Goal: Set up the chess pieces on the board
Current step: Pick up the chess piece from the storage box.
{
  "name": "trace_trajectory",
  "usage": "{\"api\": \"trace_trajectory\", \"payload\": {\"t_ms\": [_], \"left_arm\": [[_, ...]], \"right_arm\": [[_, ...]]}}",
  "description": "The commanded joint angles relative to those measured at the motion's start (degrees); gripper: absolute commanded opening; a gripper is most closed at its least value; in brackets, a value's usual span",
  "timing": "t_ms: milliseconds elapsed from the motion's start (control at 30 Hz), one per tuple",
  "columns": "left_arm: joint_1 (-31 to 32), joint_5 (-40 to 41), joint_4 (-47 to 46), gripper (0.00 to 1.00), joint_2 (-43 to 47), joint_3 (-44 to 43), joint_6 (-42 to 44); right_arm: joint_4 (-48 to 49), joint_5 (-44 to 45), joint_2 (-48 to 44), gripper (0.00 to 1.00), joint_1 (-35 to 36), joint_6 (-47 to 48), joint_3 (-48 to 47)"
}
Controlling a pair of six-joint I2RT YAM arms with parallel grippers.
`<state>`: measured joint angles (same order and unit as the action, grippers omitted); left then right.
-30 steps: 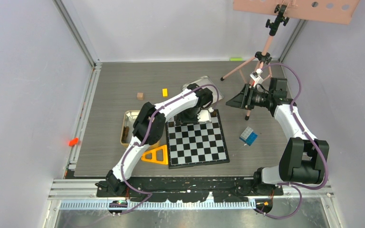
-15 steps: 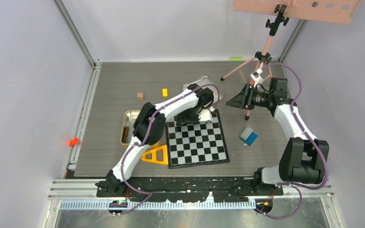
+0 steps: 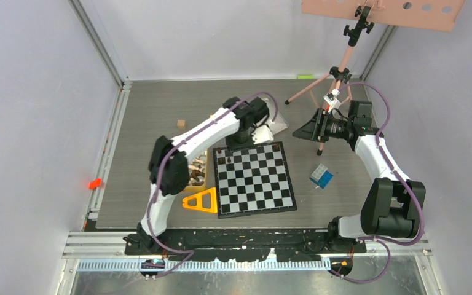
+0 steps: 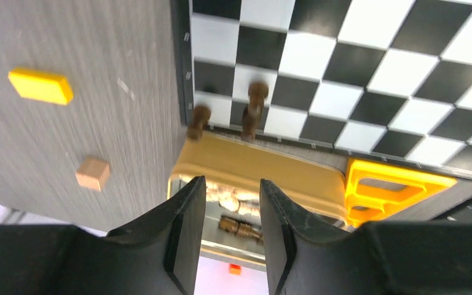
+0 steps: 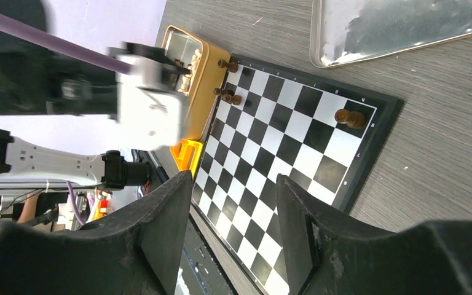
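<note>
The board [image 3: 255,178] lies flat at mid-table. Three dark chess pieces [image 4: 255,101] stand at its far-left corner [image 3: 224,160], and one more dark piece [image 5: 350,118] stands at the far-right corner. Other chess pieces, pale and dark, lie in the gold tin [image 3: 196,173] left of the board. My left gripper [image 3: 249,136] hovers above the board's far edge. In the left wrist view, the left gripper [image 4: 230,203] is open with nothing between its fingers. My right gripper [image 3: 304,131] hangs off the board's far-right corner. The right gripper [image 5: 233,215] is also open and empty.
A silver tin lid [image 5: 393,27] lies behind the board. An orange triangle frame [image 3: 201,201] sits by the tin. A colour cube [image 3: 321,176] is right of the board. A small brown cube [image 3: 181,123] and a yellow block [image 4: 40,86] lie at the far left. A tripod [image 3: 338,80] stands at the far right.
My left arm has risen above the board's far-left corner. Its jaws have opened. The dark pieces at that corner and the gold tin now show. The right arm has stayed still.
</note>
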<state>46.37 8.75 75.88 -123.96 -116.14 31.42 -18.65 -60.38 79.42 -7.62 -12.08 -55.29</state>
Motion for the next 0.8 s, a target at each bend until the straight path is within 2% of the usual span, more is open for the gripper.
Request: {"api": "trace_trajectory", "payload": {"t_ms": [0, 167, 333, 533, 767], "left_arm": [[-4.3, -3.8, -3.1, 0.41, 13.3, 6.8, -4.4], [-16.0, -10.8, -5.7, 0.49, 25.9, 20.4, -8.8], [-26.4, -13.5, -9.8, 0.48, 34.1, 33.9, -10.1], [-30.4, -10.0, -16.5, 0.46, 36.7, 44.4, -11.0], [-31.6, -6.7, -23.1, 0.46, 34.2, 48.1, -11.3]], "right_arm": [[0.3, -1.1, -1.6, 0.58, -0.2, 1.2, -0.3], [0.2, -1.2, -2.0, 0.58, -0.4, 1.4, -0.3], [0.2, -1.1, -1.6, 0.58, -0.4, 1.4, -0.4], [0.1, -0.9, -1.0, 0.58, -0.6, 1.5, -0.5], [0.1, -0.7, -0.7, 0.58, -0.6, 1.9, -0.4]]}}
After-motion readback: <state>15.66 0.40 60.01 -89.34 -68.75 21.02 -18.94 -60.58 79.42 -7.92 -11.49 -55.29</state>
